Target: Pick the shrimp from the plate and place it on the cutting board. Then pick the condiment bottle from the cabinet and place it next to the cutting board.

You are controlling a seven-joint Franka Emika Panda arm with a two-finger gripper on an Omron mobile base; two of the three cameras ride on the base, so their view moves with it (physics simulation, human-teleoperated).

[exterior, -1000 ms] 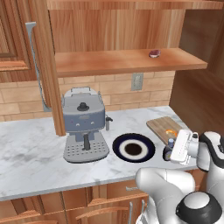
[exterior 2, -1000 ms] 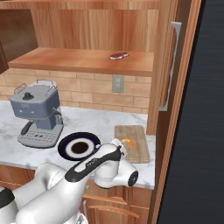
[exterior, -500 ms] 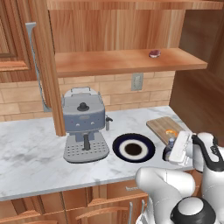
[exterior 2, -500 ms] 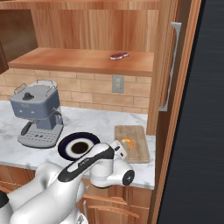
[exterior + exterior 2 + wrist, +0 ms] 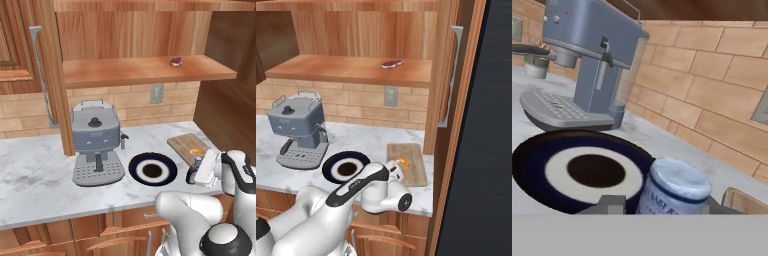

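Observation:
The condiment bottle [image 5: 193, 173] stands upright on the counter between the plate [image 5: 152, 170] and the cutting board [image 5: 186, 145]. My gripper [image 5: 198, 171] is open around it from the right. In the hand view the bottle [image 5: 674, 187], with its pale cap and white label, stands in the gap between my two fingertips [image 5: 612, 203]. The navy-rimmed plate [image 5: 542, 155] lies just left of it and holds nothing. The orange shrimp [image 5: 195, 151] rests on the board's near part, and appears again, the shrimp [image 5: 402, 162], on the board [image 5: 408, 155]. The cabinet shelf [image 5: 125, 72] runs above.
A grey coffee machine [image 5: 95, 142] stands left of the plate against the brick wall. A small dark red lump [image 5: 176, 61] lies on the shelf at the right. A wooden post [image 5: 55, 85] drops to the counter left of the machine. The counter's front edge is close by.
My hand has only shifted and turned slightly around the standing bottle, ending down at the counter beside the board. Plate, shrimp and board stay put.

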